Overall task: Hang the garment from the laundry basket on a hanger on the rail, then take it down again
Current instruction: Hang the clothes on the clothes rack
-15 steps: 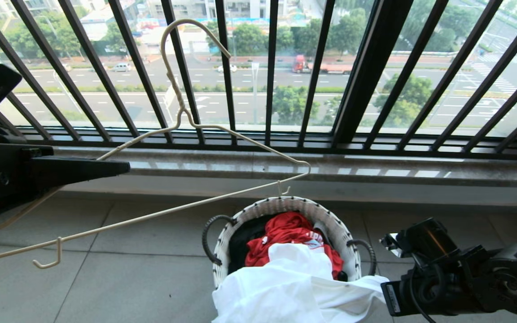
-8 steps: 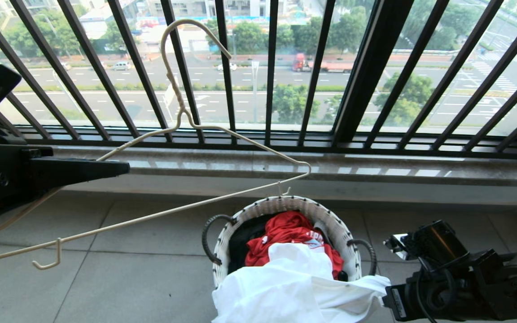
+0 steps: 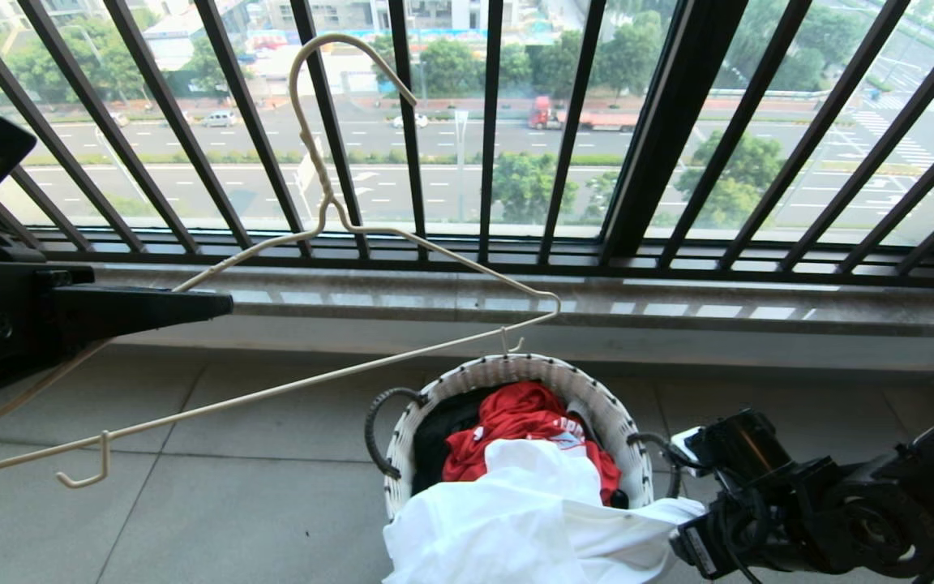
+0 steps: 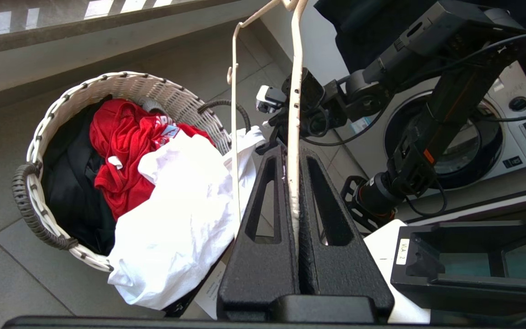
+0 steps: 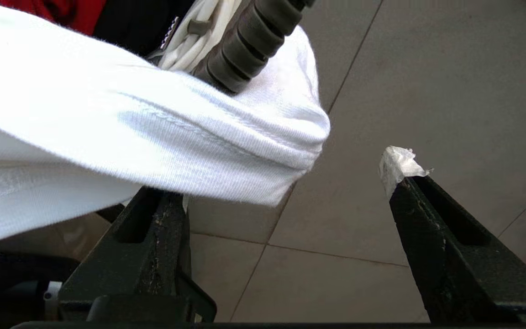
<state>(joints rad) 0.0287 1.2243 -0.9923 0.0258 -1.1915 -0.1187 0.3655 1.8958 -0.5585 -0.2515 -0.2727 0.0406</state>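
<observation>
The white garment (image 3: 516,519) spills over the near rim of the laundry basket (image 3: 507,369). My left gripper (image 4: 290,153), at the left in the head view, is shut on the thin cream hanger (image 3: 272,390), holding it tilted above the floor. One shoulder of the hanger reaches over the basket's far rim. My right gripper (image 5: 281,183) is low beside the basket's right handle (image 5: 244,41). It is open, with a fold of the garment (image 5: 176,132) lying over one finger and its edge between the jaws, not yet gripped. The rail is out of view.
A red garment (image 3: 516,422) and a black one (image 3: 443,430) lie inside the basket. Black window bars (image 3: 483,122) and a stone sill (image 3: 678,304) stand just behind it. A washing machine (image 4: 496,128) is beyond the right arm. Grey floor tiles (image 3: 232,519) lie to the left.
My right arm has swung lower and leftward, closer to the basket and the garment's edge. The left gripper, the hanger and the basket have stayed put.
</observation>
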